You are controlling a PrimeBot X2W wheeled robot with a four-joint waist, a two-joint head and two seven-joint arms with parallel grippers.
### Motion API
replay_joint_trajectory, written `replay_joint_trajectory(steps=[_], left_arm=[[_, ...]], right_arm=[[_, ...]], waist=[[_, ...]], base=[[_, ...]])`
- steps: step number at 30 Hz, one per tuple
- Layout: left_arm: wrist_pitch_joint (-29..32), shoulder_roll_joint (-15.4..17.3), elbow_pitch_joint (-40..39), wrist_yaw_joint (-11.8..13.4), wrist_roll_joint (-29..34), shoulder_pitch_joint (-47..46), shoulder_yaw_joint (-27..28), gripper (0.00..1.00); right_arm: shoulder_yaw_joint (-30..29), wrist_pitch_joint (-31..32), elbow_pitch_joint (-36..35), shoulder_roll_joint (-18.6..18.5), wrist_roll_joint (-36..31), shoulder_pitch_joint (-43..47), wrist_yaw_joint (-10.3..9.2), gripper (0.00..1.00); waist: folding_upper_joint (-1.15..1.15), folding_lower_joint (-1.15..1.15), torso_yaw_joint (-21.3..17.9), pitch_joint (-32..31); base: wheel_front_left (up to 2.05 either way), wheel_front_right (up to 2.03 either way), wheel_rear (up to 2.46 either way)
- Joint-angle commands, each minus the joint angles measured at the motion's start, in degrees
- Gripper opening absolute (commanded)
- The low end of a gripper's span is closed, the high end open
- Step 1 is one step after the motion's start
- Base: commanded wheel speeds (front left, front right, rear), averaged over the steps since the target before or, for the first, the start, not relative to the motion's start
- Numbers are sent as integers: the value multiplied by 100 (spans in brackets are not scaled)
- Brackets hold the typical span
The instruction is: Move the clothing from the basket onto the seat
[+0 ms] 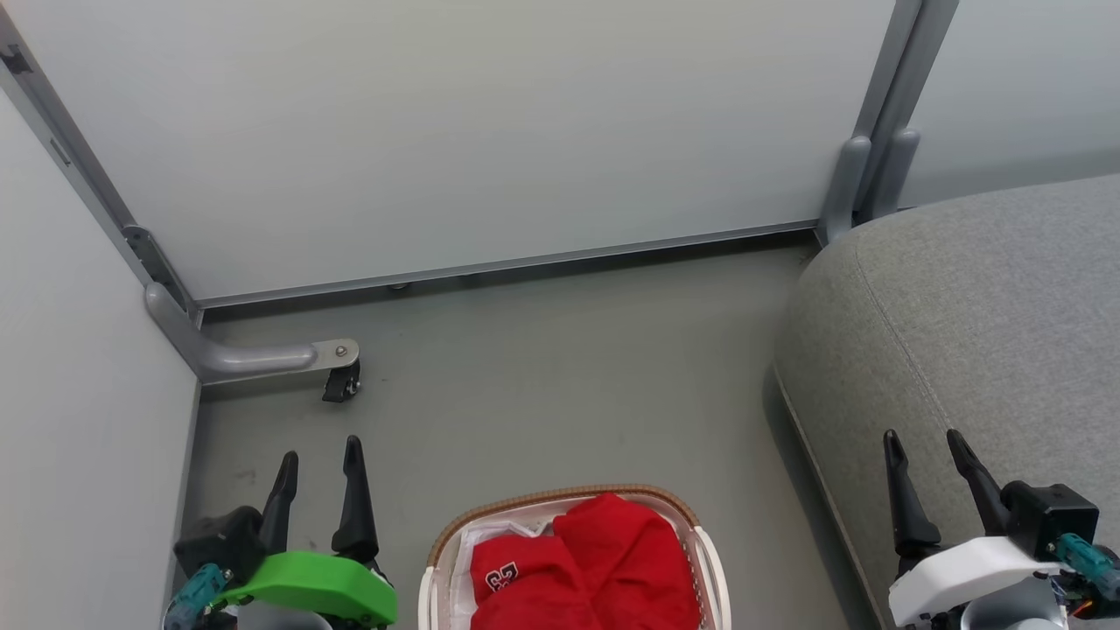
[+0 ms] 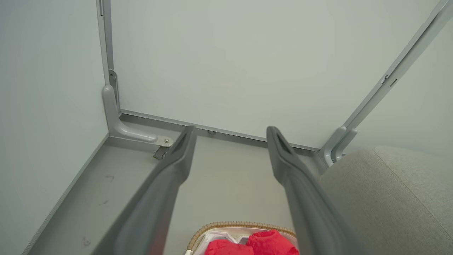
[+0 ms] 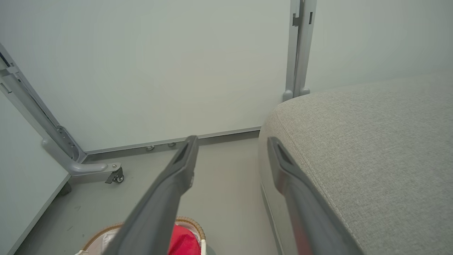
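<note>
Plainly the job is at its very start. The grey sofa seat (image 1: pixel 962 332), the biggest thing here, spreads ahead of the right tool (image 1: pixel 921 435) and off to that tool's outer side. The tool hangs over its rounded edge, and no garment lies on the part of the cushion that shows. The grey floor (image 1: pixel 560 376) runs ahead of both tools to the pale partition panels (image 1: pixel 490 131), whose caster foot (image 1: pixel 341 382) stands just ahead of the left tool (image 1: pixel 319 448).

The laundry basket (image 1: pixel 560 500) sits on the floor between the two tools, nearer the left one and apart from the sofa by a strip of floor. The red clothing (image 1: pixel 604 560) is heaped inside it, rising about to the woven rim. A number print (image 1: pixel 500 577) faces up on the side toward the left tool, where a thin white liner (image 1: pixel 468 542) also shows.

Both tools have their fingers spread apart, hold nothing, and touch neither basket nor cloth.

So, by my reading, the whole transfer is left: reach into the basket, pinch a garment, lift it clear and lay it on the seat, then repeat. The heap looks like more than one piece, though I cannot tell how many.
</note>
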Motion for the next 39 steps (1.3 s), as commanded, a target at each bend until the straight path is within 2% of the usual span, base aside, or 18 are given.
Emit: replay_joint_trajectory(steps=[1, 30, 39], left_arm=[[-42, 42, 2, 18, 117, 56, -8, 100], [-358, 52, 265, 72, 1131, 108, -231, 100], [-360, 51, 324, 69, 1123, 78, -246, 100]], right_arm=[[-9, -60, -47, -37, -151, 73, 1, 100], [75, -376, -100, -52, -1419, 164, 1, 100], [80, -380, -79, -51, -1400, 168, 1, 100]], waist=[[0, 0, 4, -2], [0, 0, 36, 9], [0, 0, 56, 17]], base=[[0, 0, 0], [0, 0, 0], [0, 0, 0]])
